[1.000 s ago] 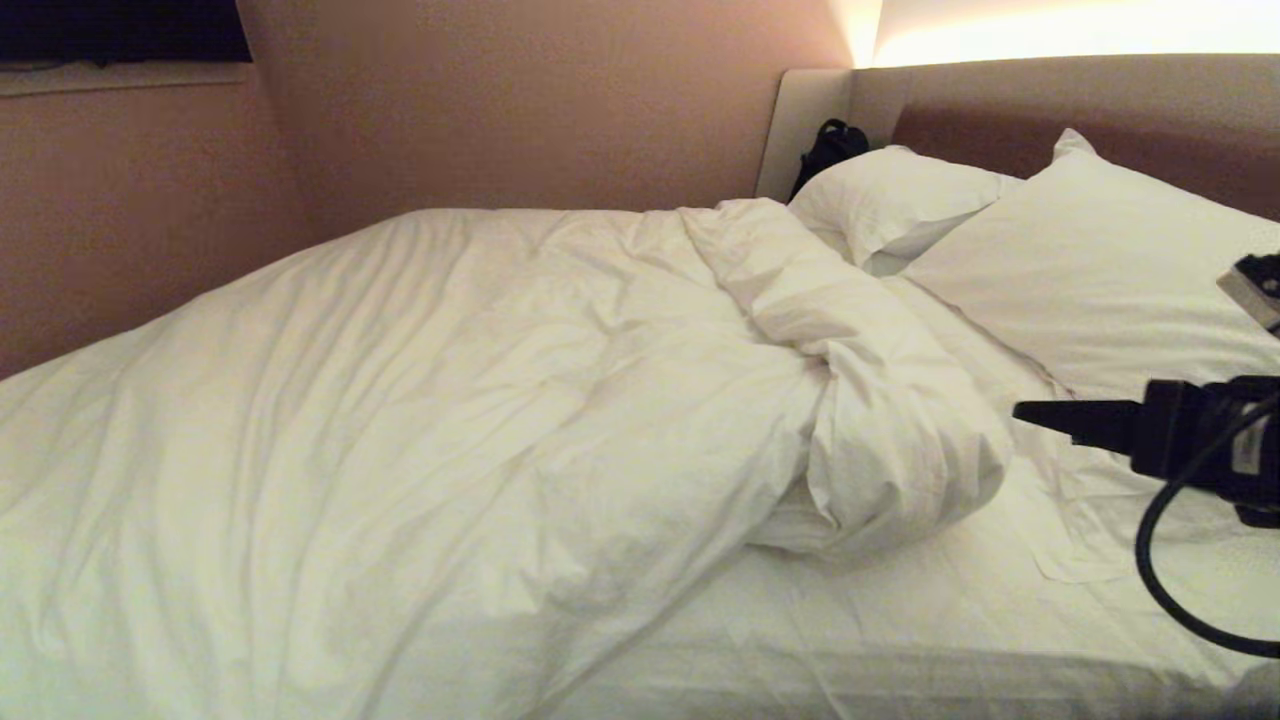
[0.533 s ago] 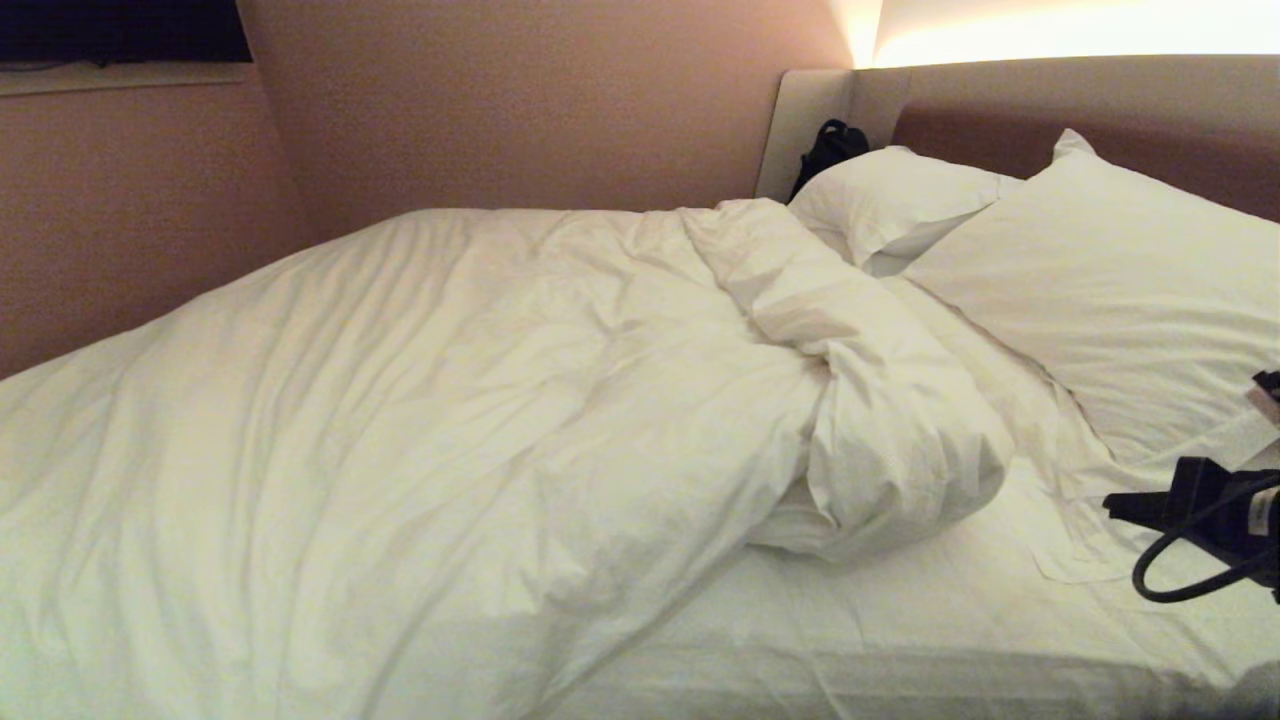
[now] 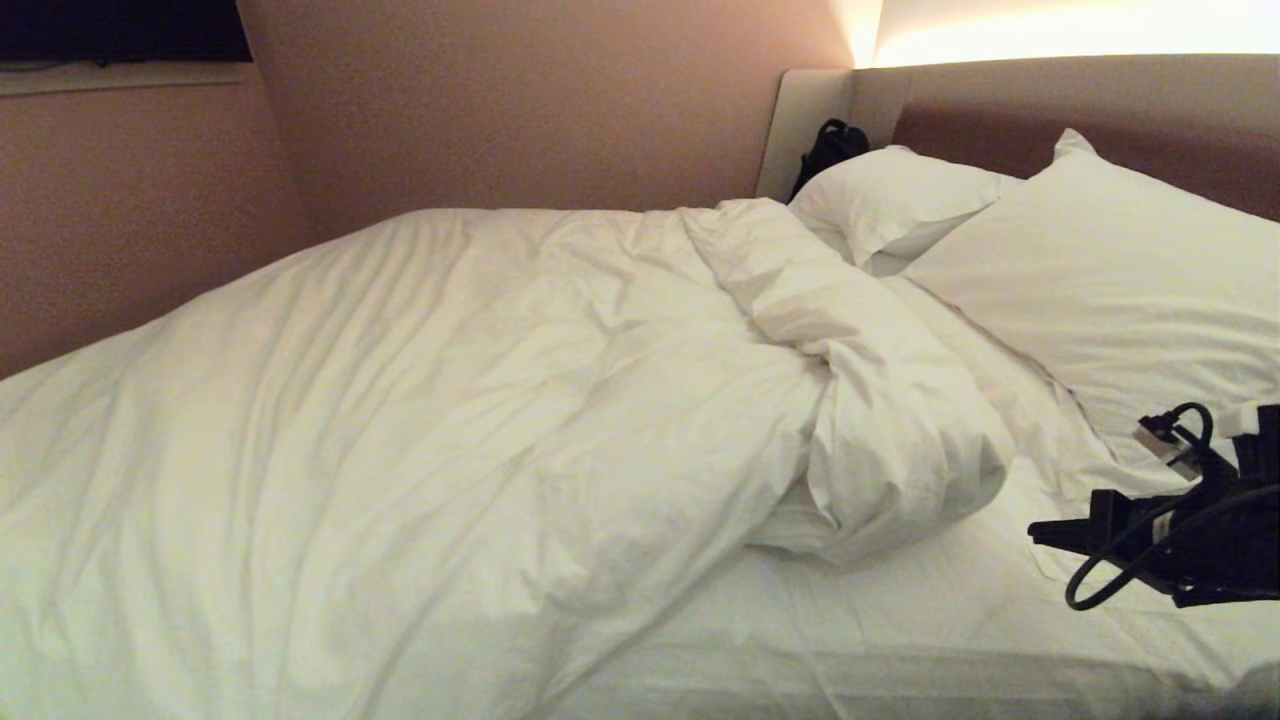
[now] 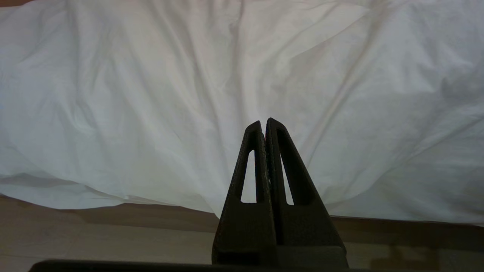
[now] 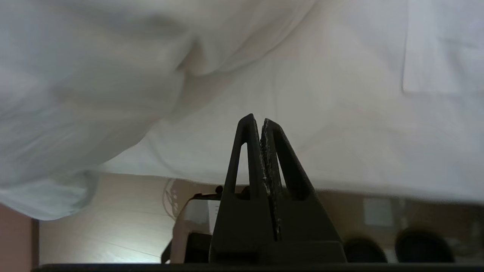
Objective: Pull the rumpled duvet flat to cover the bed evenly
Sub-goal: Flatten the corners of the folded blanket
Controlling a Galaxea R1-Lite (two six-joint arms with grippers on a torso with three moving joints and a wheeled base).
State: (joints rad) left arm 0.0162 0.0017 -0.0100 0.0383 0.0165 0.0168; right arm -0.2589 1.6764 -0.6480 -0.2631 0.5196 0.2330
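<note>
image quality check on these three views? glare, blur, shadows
Head view: a blown-out light strip glares above the headboard, warm dim cast, a soft shadow under the duvet fold. Left wrist view: sharp, even light on the duvet, left gripper dark against it. Right wrist view: duvet smeared by blur, right gripper crisp, room behind it out of focus.
</note>
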